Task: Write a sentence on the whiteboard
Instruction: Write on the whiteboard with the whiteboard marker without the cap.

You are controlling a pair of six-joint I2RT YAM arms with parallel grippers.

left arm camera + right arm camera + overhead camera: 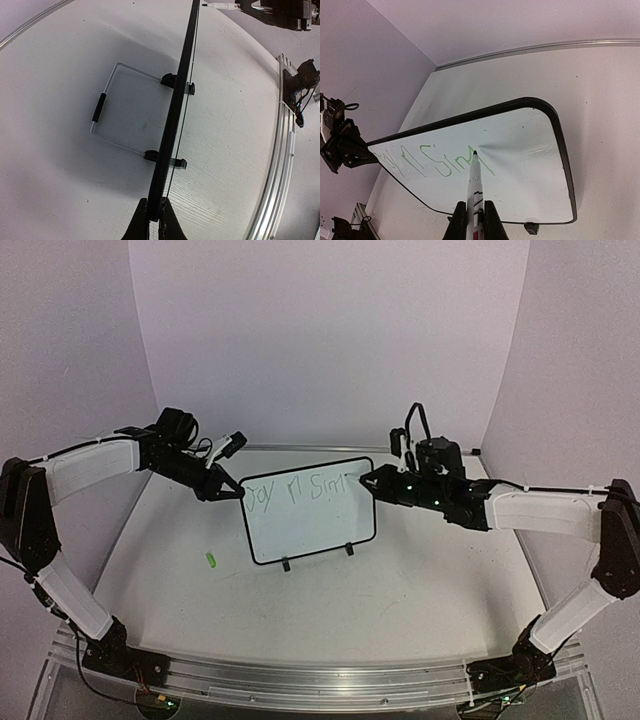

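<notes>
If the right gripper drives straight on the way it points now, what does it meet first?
The marker held in the right gripper leads: its tip would meet the whiteboard face first, by the end of the green writing. It may already touch; depth is unclear.

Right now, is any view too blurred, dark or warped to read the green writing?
Top view: soft and slightly grainy, the writing on the whiteboard only roughly legible. Left wrist view: sharp but wide-angle, table edge bowed, board seen edge-on, so no writing shows. Right wrist view: no harsh glare, marker tip sharp, letters clear but slanted.
</notes>
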